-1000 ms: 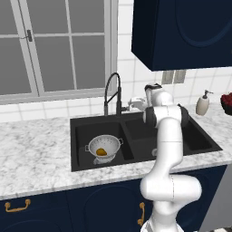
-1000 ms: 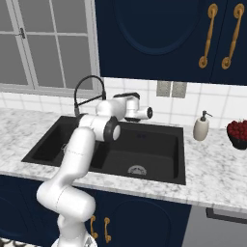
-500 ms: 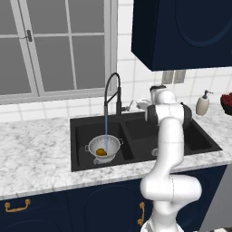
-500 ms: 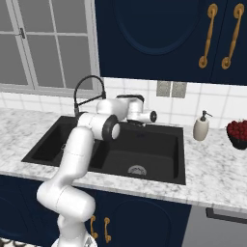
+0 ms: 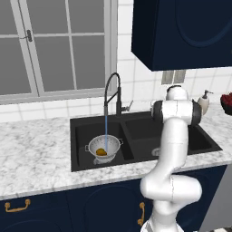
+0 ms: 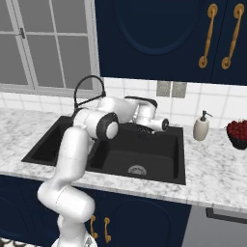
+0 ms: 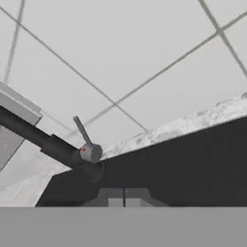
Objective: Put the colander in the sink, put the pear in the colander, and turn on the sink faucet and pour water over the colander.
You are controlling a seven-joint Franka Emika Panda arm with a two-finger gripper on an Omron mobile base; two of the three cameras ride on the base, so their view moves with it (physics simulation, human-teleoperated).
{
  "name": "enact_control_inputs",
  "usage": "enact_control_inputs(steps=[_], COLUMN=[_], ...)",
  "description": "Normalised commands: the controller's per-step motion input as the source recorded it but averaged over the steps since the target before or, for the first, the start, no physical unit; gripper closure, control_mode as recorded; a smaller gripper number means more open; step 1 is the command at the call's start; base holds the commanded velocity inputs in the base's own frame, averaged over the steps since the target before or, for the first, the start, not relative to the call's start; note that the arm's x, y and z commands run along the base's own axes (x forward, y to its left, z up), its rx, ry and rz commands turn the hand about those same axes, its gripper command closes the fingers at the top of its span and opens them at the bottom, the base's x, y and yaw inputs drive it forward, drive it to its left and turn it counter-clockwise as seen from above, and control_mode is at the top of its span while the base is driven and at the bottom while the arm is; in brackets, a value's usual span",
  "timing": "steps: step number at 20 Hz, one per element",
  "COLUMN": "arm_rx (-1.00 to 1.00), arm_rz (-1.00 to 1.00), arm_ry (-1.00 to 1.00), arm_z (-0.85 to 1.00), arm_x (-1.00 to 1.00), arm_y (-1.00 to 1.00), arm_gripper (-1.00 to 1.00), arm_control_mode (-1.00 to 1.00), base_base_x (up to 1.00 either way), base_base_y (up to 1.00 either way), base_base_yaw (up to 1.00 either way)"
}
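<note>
Water's running now where a second ago the sink faucet was dry; it hits the colander with the pear in the sink's lower-left basin; my fingers are together, so basically done.

Sink: matte black. Sink faucet: black. Water: thin blue stream. Colander: white-silver, perforated. Pear: golden-brown. Counter: white-grey marble veining. Cabinets: navy. Wall tiles: white, grey grout.
</note>
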Motion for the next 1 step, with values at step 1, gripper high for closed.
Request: enact_control_inputs(steps=[1], arm_rx=[0.06], arm_rz=[-0.01], arm_ry=[-0.01], arm_z=[0.44], arm_x=[-1.0], arm_y=[0.16], arm_gripper=[1.0], arm_control_mode=[-1.0], base_base_x=[0.0], base_base_y=[0.0], base_base_yaw=[0.0])
